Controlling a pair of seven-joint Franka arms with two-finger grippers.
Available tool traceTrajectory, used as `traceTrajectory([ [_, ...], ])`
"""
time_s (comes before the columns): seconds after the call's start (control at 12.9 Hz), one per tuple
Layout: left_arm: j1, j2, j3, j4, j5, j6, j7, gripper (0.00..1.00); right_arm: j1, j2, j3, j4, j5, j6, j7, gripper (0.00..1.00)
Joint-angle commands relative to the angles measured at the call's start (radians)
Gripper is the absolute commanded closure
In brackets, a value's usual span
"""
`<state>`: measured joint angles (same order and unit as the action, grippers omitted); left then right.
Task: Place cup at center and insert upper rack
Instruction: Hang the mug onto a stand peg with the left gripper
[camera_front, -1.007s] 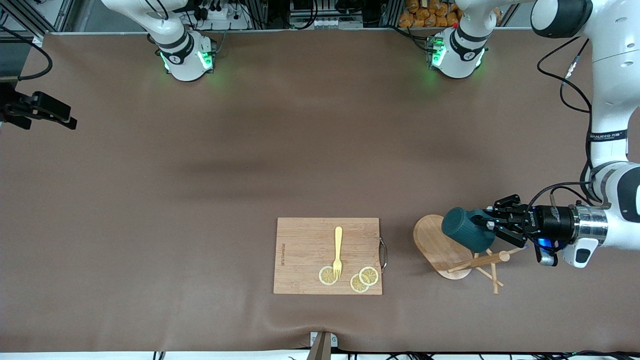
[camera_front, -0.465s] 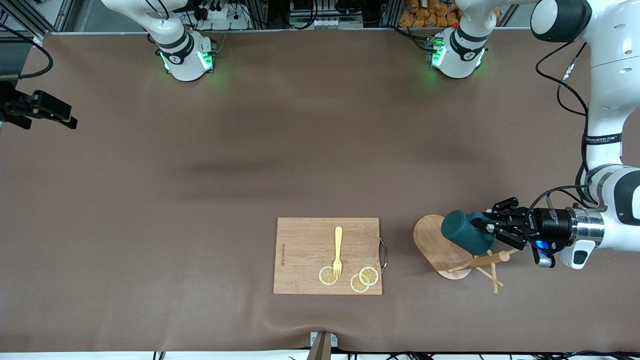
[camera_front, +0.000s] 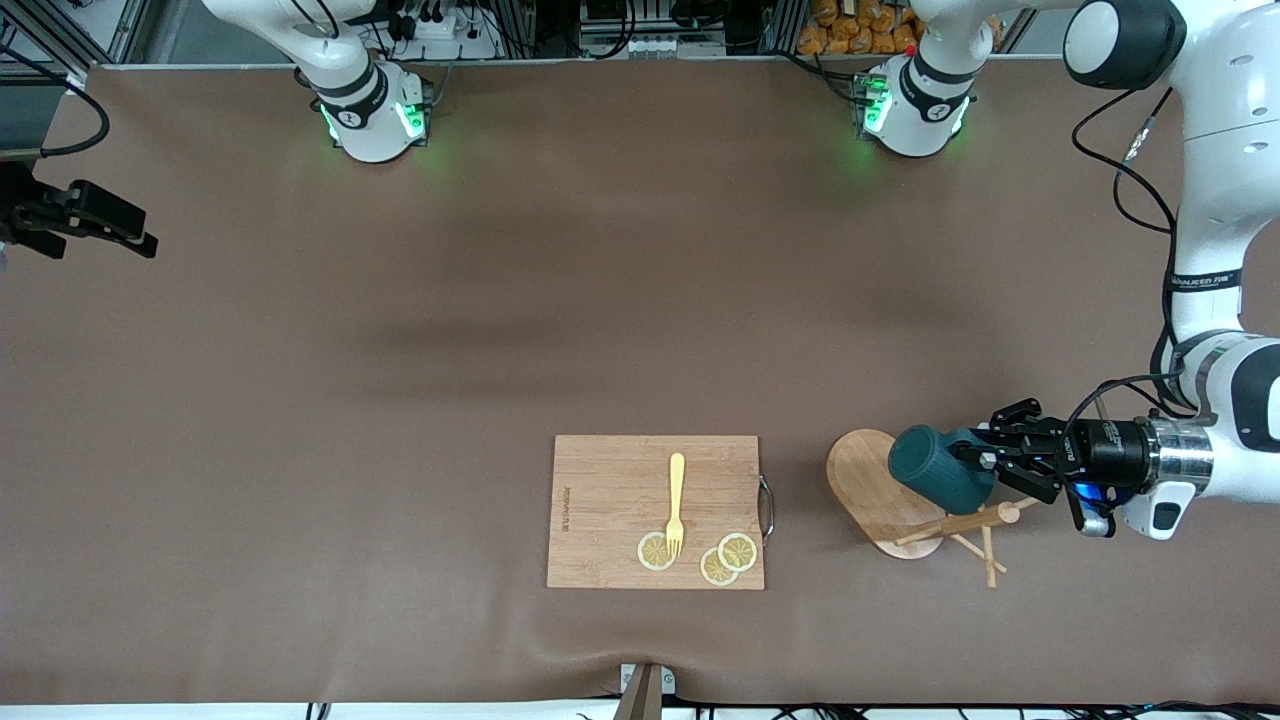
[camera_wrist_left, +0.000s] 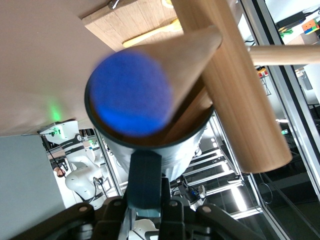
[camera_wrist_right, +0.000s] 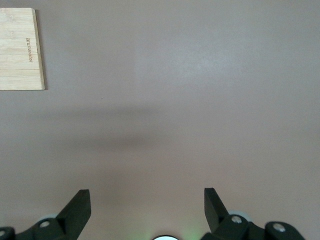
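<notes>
The dark teal ribbed cup hangs in the air over the oval base of the light wooden mug tree. My left gripper is shut on the cup's handle and reaches in from the left arm's end of the table. The upper rack's thin pegs stick out near the post's rounded top, just beside the cup. In the left wrist view the post runs past the cup's mouth, and a blurred peg end covers its inside. My right gripper is open over bare table and waits.
A rectangular wooden cutting board lies nearer the table's middle than the mug tree, with a yellow fork and three lemon slices on it. Its corner shows in the right wrist view. Brown cloth covers the table.
My left gripper and the cup have shifted a little over the mug tree, slightly lower in the front view. The right arm has not moved.
</notes>
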<state>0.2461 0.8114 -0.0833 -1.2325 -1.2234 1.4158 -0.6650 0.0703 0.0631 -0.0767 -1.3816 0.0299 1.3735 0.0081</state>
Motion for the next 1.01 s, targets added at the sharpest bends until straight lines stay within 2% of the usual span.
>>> traceTrajectory([
  [0.0, 0.007, 0.012, -0.004, 0.010, -0.028, -0.017, 0.012, 1.00, 0.013, -0.002, -0.005, 0.012, 0.016, -0.004, 0.016, 0.00],
  [0.54, 0.009, 0.022, -0.004, 0.011, -0.031, -0.017, 0.025, 1.00, 0.016, -0.002, -0.005, 0.012, 0.016, -0.004, 0.016, 0.00],
  [0.62, 0.009, 0.022, -0.003, 0.010, -0.040, -0.017, 0.025, 0.95, 0.016, -0.002, -0.005, 0.012, 0.016, -0.004, 0.016, 0.00],
  [0.77, 0.009, 0.022, -0.003, 0.010, -0.045, -0.017, 0.025, 0.70, 0.017, -0.002, -0.005, 0.012, 0.018, -0.004, 0.016, 0.00],
  [0.85, 0.009, 0.020, -0.003, 0.010, -0.051, -0.017, 0.024, 0.44, 0.017, -0.002, -0.005, 0.012, 0.018, -0.004, 0.016, 0.00],
  [0.93, 0.009, 0.020, -0.004, 0.010, -0.051, -0.017, 0.021, 0.10, 0.017, -0.002, -0.005, 0.012, 0.018, -0.004, 0.016, 0.00],
])
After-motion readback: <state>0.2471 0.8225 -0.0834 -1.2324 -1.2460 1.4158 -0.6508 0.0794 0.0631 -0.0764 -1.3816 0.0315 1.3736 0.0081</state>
